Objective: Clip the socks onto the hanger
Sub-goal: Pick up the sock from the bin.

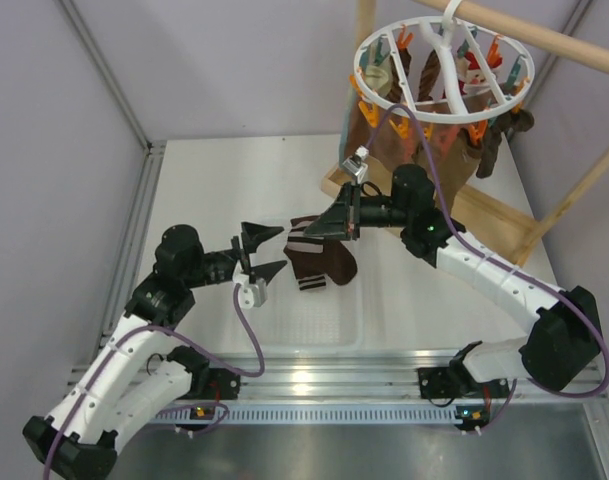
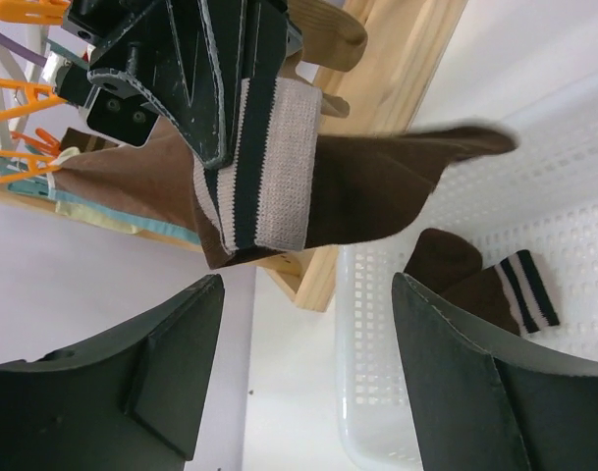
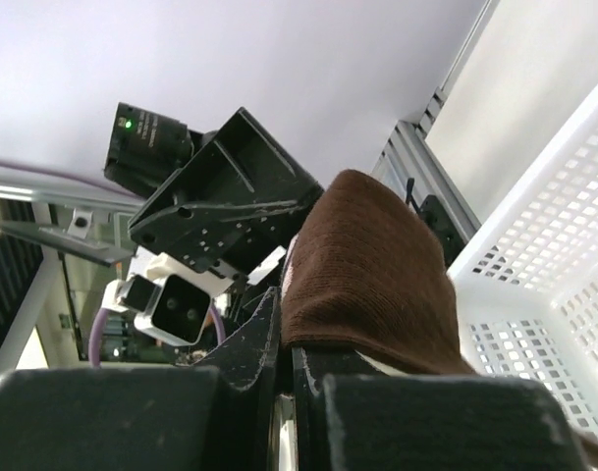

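My right gripper (image 1: 322,229) is shut on the striped cuff of one brown sock (image 1: 329,258) and holds it above the white basket (image 1: 284,320). In the left wrist view this sock (image 2: 397,186) hangs sideways from the right fingers. In the right wrist view the sock (image 3: 367,265) drapes over the shut gripper (image 3: 287,343). The second brown sock (image 2: 475,285) lies in the basket, its striped cuff (image 1: 312,283) showing. My left gripper (image 1: 282,249) is open and empty, just left of the held cuff, and also shows in its wrist view (image 2: 308,363). The white ring hanger (image 1: 439,65) hangs at the back right.
The hanger hangs from a wooden rod (image 1: 544,35) on a wooden stand with a plank base (image 1: 484,205). Several other socks and orange and teal pegs (image 1: 369,105) hang from the ring. The basket wall (image 3: 554,294) is well below the right gripper.
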You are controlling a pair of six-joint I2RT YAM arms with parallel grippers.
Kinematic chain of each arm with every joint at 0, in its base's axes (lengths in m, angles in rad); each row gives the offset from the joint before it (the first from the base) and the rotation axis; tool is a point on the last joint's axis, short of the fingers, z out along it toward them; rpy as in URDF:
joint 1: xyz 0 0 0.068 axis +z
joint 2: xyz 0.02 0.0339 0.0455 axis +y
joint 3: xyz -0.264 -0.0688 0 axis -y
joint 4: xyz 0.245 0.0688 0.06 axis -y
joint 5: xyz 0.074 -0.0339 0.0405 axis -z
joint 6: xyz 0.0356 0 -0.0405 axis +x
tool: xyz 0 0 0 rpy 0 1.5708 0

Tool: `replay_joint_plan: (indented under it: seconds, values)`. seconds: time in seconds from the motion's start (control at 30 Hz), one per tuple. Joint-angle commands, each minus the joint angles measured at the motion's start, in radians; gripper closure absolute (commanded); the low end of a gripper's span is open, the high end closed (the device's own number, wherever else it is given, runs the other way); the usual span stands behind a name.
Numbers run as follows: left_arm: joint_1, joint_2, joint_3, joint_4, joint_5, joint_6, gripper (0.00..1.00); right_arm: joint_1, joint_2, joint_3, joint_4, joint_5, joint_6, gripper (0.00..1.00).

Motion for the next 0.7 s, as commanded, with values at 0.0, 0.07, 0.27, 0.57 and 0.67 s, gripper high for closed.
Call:
replay_joint_plan:
  seconds: [0.0,0.07,0.27,0.57,0.67]
  values:
    - [-0.015,0.001,-0.015,0.105,0.004,0.116,0.26,-0.009,0.000,0.046,0.075,-0.055,0.010,1.00]
    - [-0.032,0.004,-0.023,0.131,0.006,0.115,0.28,-0.009,0.003,0.038,0.073,-0.060,0.005,1.00]
    - [-0.092,0.012,-0.052,0.223,-0.008,0.076,0.36,-0.008,0.021,0.029,0.078,-0.063,-0.004,1.00]
    - [-0.176,0.009,-0.037,0.214,-0.066,-0.014,0.88,-0.001,-0.008,0.011,0.003,-0.034,-0.096,0.97]
    - [-0.186,-0.025,-0.038,0.202,-0.092,-0.083,1.00,-0.006,-0.028,0.008,-0.040,-0.015,-0.151,0.82]
